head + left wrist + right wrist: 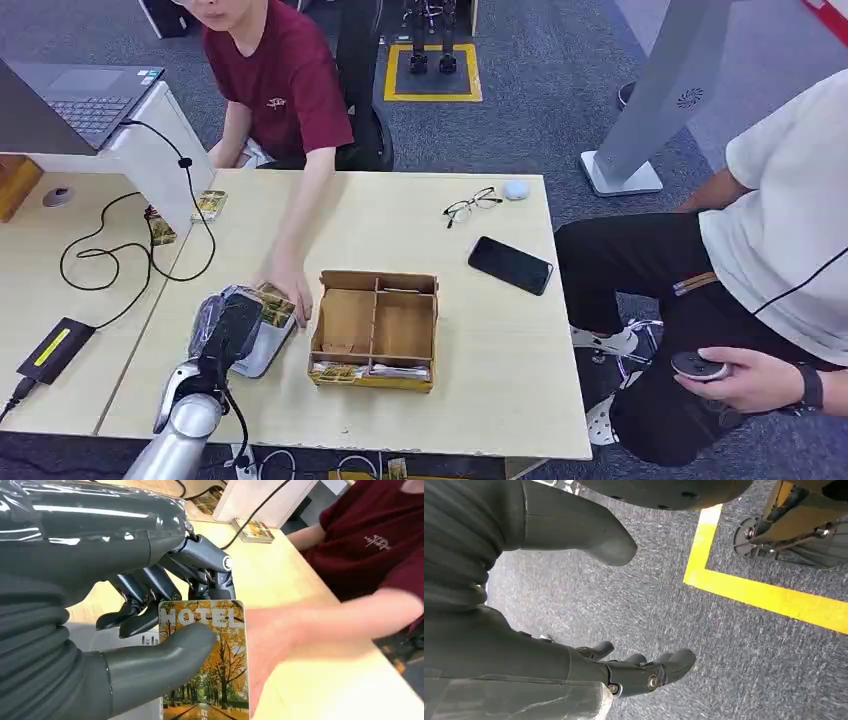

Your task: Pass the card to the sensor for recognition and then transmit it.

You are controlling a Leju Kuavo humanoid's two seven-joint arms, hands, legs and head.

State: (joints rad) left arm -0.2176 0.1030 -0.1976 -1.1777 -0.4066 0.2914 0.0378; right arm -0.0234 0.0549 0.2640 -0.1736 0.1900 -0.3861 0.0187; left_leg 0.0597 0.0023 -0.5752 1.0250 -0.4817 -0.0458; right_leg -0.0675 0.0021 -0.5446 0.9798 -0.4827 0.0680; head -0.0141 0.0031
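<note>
Two people [270,90], one laptop [85,95], one phone [510,265], one pair of glasses [472,206], one wooden box [375,328]

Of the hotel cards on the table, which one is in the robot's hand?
The autumn-tree HOTEL card gripped by the left hand; other cards lie flat, untouched, beside the white laptop stand.

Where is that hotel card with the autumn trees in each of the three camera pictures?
Head view: the hotel card is at the left hand, above the grey sensor.
Left wrist view: lower centre, under the thumb.
Right wrist view: not in it; floor there.
Shared landmark: the person's hand beside the card.
</note>
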